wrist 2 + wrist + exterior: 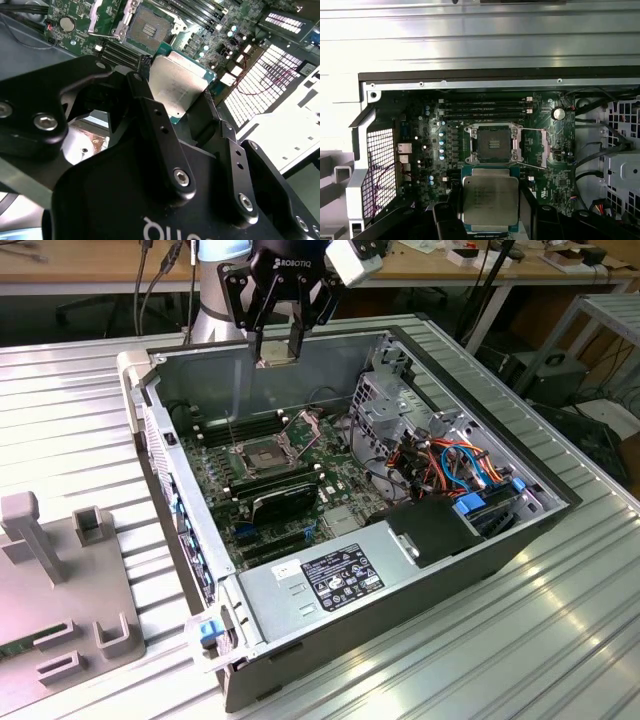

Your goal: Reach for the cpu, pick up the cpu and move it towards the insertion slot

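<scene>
Silvery cpu (pixel 490 201): we count one, pinched in our black tool (pixel 279 348) | insertion slot (pixel 492 144): one, well below, bracket raised

A ribbed metal table (pixel 560 640) carries an open computer case (pixel 400 590) lying on its side, its motherboard facing up. On the table at the exterior view's left, just beside the case, sits a grey fixture (pixel 60 610) with upright blocks.

The silvery square cpu (pixel 490 201) hung clamped, above the open, silver-framed insertion slot (pixel 492 144) on the motherboard.
</scene>
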